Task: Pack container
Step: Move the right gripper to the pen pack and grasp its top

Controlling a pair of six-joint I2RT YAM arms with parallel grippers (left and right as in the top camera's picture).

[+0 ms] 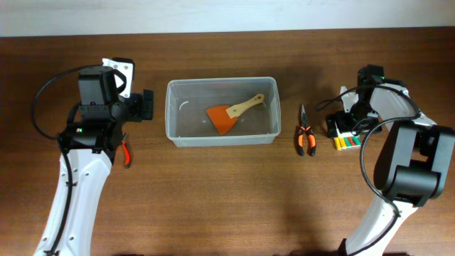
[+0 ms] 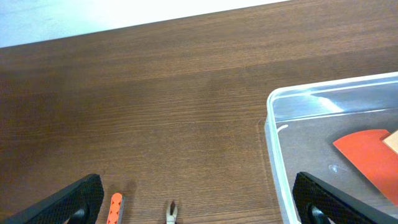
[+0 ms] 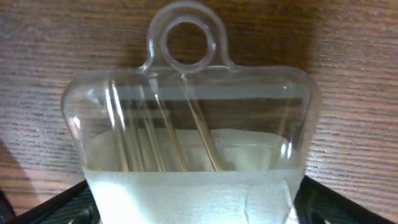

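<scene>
The container [image 1: 173,107] is a clear rectangular tub at mid table, holding an orange spatula [image 1: 226,116] with a wooden handle. My left gripper [image 1: 146,105] is open and empty just left of the tub; the left wrist view [image 2: 198,205] shows the tub's rim [image 2: 272,127] by its right finger and the spatula blade [image 2: 367,155] inside. Red-handled cutters [image 1: 126,153] lie under my left arm, their tip [image 2: 171,214] showing between the fingers. My right gripper [image 1: 350,121] is open, its fingers either side of a clear plastic case [image 3: 186,124] with a hang loop.
Orange-and-black pliers [image 1: 306,136] lie between the tub and the case. The case's yellow and green contents [image 1: 346,143] show in the overhead view. The table's back edge meets a white wall [image 2: 93,18].
</scene>
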